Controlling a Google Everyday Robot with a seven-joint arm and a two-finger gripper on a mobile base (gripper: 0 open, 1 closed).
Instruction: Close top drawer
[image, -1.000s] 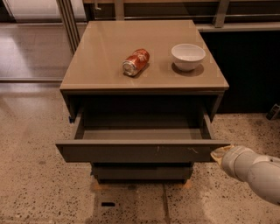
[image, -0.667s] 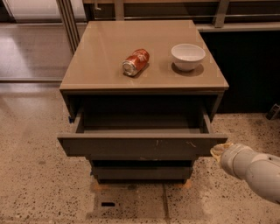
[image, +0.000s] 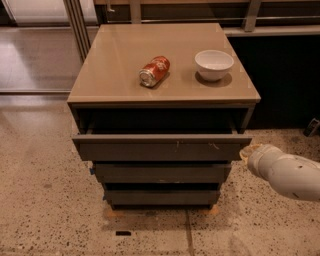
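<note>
Camera view is catching my gripper (image: 248, 151) low at the right of the scene, its pale tan tip sitting just beside the right end of the front of the top drawer (image: 160, 148). Whether it is touching that front I cannot tell, and I cannot tell either whether the jaws are spread or pressed together. My white arm (image: 287, 174) is reaching in behind it from the right edge, above the speckled floor (image: 45, 200). The top drawer is standing partly open, its flat dark front jutting a little way out from the cabinet, with small white scuff marks (image: 215, 146) showing right of centre and a shadowed gap lying behind the front. Below it two narrower dark drawer fronts (image: 162, 173) are sitting stepped back. Up on the tan tabletop (image: 115, 60) a red can (image: 154, 71) is lying on its side near the middle, and a white bowl (image: 214, 64) is standing upright to its right, the two apart.
</note>
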